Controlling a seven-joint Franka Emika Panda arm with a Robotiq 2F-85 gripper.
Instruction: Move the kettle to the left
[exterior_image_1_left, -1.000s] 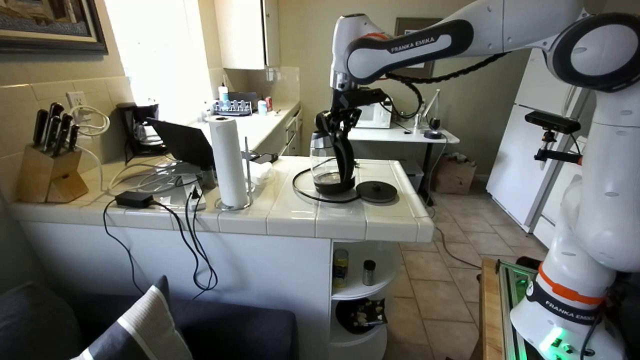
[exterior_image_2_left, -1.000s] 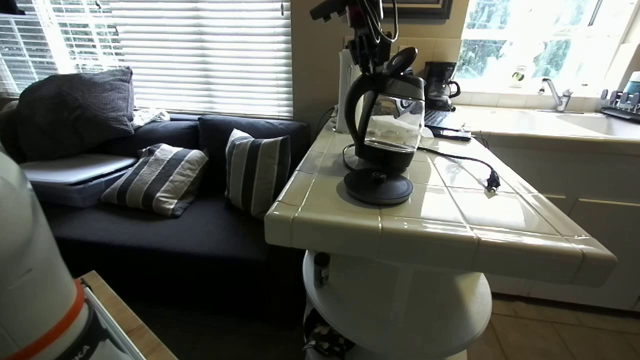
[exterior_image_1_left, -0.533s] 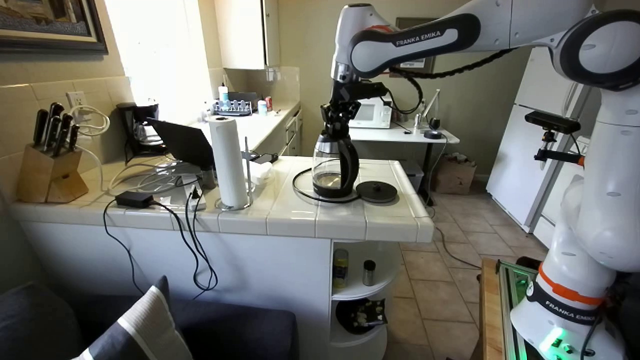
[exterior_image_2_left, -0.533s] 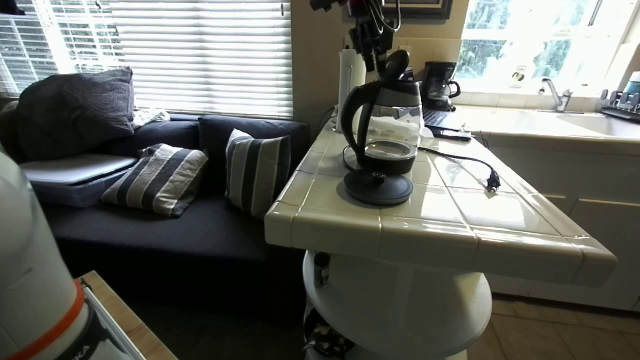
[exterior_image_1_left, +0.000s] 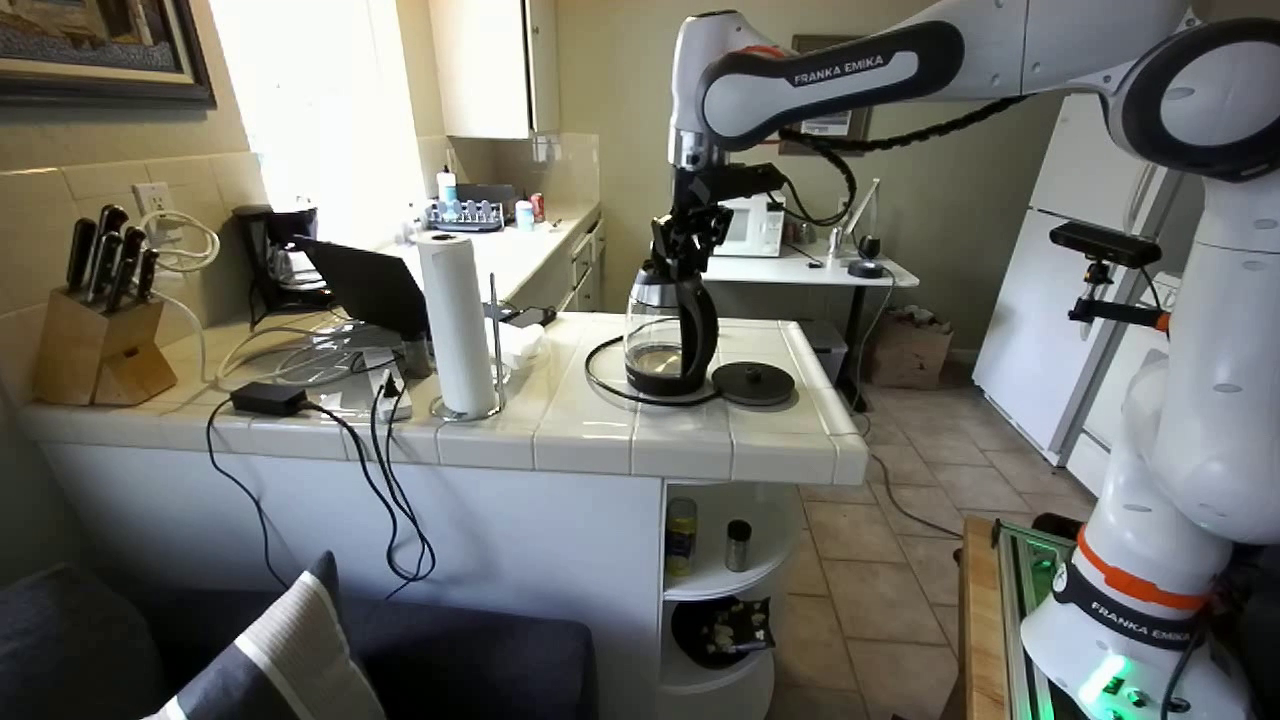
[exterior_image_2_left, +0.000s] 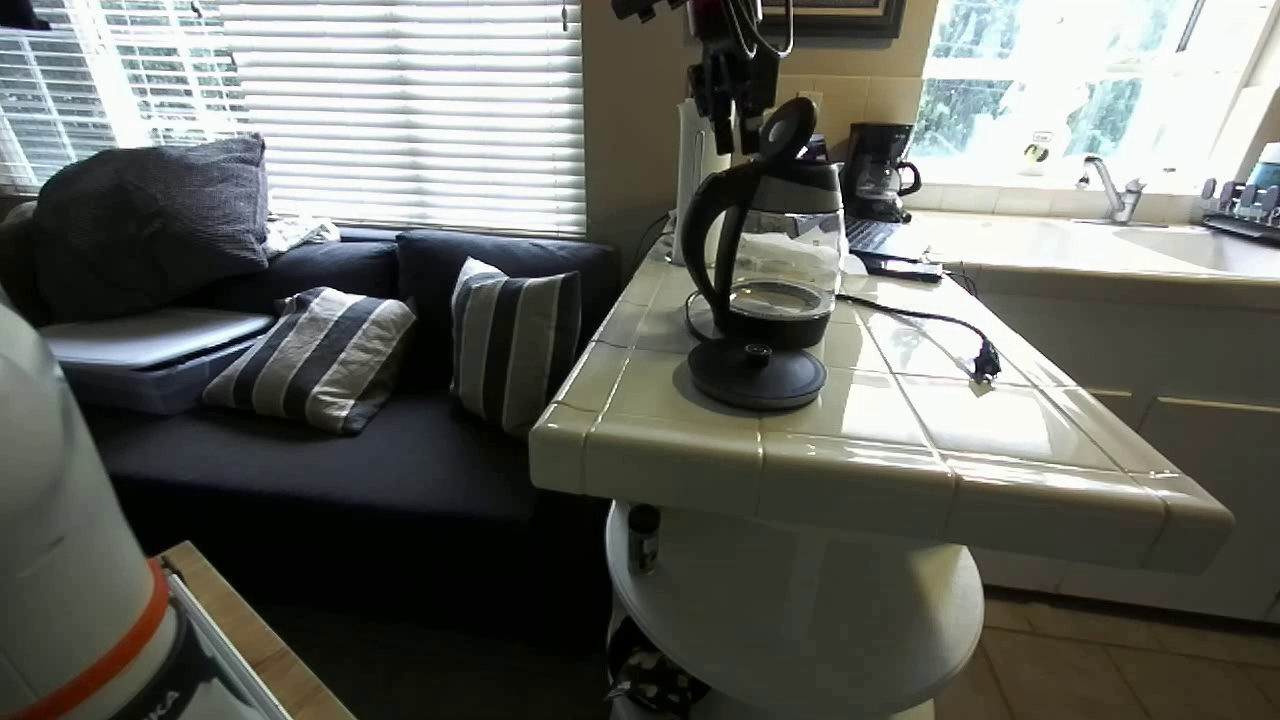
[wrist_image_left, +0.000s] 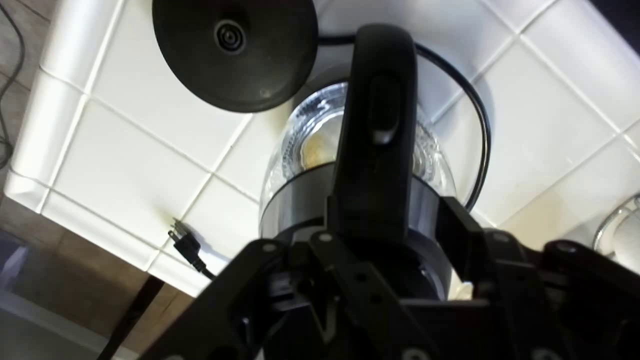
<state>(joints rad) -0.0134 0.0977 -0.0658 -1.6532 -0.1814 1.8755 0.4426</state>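
The kettle (exterior_image_1_left: 652, 335) has a clear glass body, a dark base, a silver collar and an arched black handle. It stands upright on the white tiled counter (exterior_image_1_left: 580, 440), beside the flat round black disc (exterior_image_1_left: 753, 383). Its round lid (exterior_image_2_left: 790, 128) is raised in an exterior view (exterior_image_2_left: 785, 250). In the wrist view the kettle (wrist_image_left: 300, 197) is below my gripper (wrist_image_left: 387, 215). The fingers are apart at the upper end of the handle, with a gap between handle and right finger. The gripper (exterior_image_2_left: 737, 140) is just above the handle in an exterior view.
A white paper towel roll (exterior_image_1_left: 457, 325) stands on the counter to the kettle's left in an exterior view, with a laptop (exterior_image_1_left: 365, 285) behind it. A black cord (exterior_image_1_left: 605, 385) loops around the kettle; its plug (wrist_image_left: 186, 245) lies near the counter edge.
The kettle, slightly tilted in the gripper a second ago, now stands upright on the counter. The gripper has risen a little and its fingers have opened off the handle.
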